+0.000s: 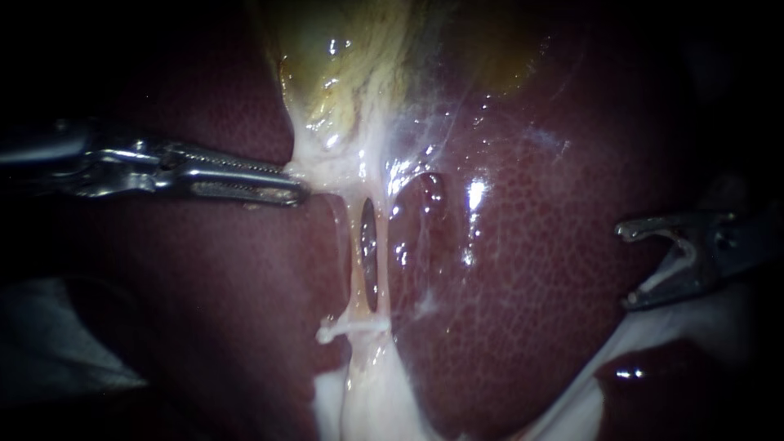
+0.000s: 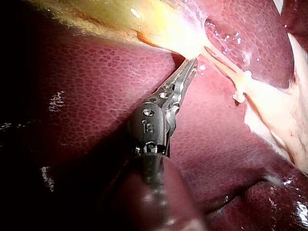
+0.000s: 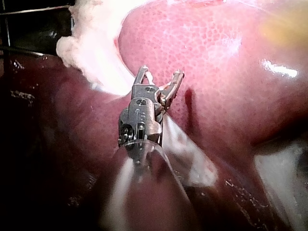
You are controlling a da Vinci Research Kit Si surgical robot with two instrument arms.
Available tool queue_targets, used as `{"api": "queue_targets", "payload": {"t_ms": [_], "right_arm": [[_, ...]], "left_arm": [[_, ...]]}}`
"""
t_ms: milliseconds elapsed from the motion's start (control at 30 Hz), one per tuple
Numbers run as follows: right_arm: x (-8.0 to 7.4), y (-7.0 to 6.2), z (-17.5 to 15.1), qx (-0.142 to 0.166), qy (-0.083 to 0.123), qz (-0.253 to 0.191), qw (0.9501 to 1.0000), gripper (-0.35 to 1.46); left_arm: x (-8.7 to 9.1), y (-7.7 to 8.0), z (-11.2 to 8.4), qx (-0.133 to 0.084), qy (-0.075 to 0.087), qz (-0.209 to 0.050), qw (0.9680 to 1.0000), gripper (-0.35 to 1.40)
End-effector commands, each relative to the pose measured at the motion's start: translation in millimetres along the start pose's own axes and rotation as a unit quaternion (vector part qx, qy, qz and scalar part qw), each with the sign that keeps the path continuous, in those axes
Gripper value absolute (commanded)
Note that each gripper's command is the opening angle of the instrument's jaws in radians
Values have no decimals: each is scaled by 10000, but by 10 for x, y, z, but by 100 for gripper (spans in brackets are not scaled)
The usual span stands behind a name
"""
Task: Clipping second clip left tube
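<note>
Liver (image 1: 531,269) glistens dark red around gallbladder (image 1: 351,49) and left tube (image 1: 356,257), surroundings black

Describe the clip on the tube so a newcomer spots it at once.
Start at the yellowish gallbladder at the top of the endoscope view and follow the pale tube down across the liver. Low on it sits a small white clip, the only bar lying crosswise to the vertical strands.
</note>
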Motion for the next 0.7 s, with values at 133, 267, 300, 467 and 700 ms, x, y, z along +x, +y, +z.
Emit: {"api": "queue_targets", "payload": {"t_ms": [133,267,300,467,700], "right_arm": [[0,0,0,-1,0,3,10000,47],[0,0,0,-2,0,3,10000,47],[0,0,0,-2,0,3,10000,47],[2,1,1,-4,-1,8,10000,47],[23,5,11,75,605,193,9980,48]], "left_arm": [[9,6,-17,-48,-7,-22,10000,-35],[26,15,-45,-95,-20,-72,9999,-35],[31,17,-52,-84,-20,-87,9999,-35],[55,26,-86,-39,98,-165,9998,-35],[52,24,-88,-16,131,-162,9998,-35]]}}
